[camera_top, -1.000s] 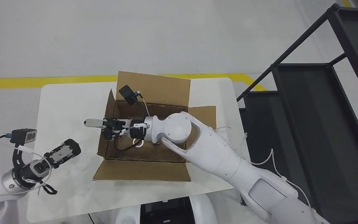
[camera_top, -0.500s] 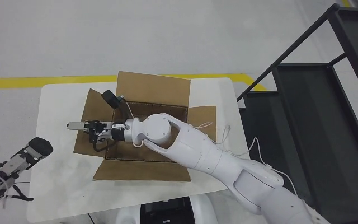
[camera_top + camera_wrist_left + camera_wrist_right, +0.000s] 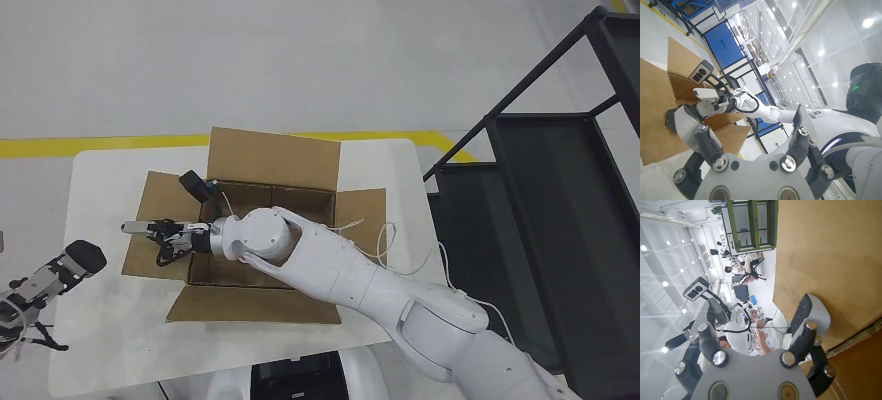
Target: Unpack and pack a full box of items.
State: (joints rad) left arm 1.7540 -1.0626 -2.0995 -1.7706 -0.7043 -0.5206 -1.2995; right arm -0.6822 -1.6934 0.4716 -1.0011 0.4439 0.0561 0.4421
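1. The box (image 3: 275,160) is plain brown cardboard.
2. The table (image 3: 110,170) is white.
3. The floor (image 3: 300,60) is pale grey, with a yellow stripe (image 3: 90,146) beyond the table's far edge.
4. The right gripper (image 3: 759,306) is pale grey, with black ridged pads (image 3: 800,313).
5. The shelving rack on the right is black.

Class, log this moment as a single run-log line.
cardboard box: flaps open | right gripper: open, over side flap | left gripper: open, apart from box

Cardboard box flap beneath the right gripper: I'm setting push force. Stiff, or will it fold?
Likely folds easily: the flap lies splayed outward at its crease. Probably light, bendy: a thin sheet. The cardboard box might slide on the white table; nothing braces it.
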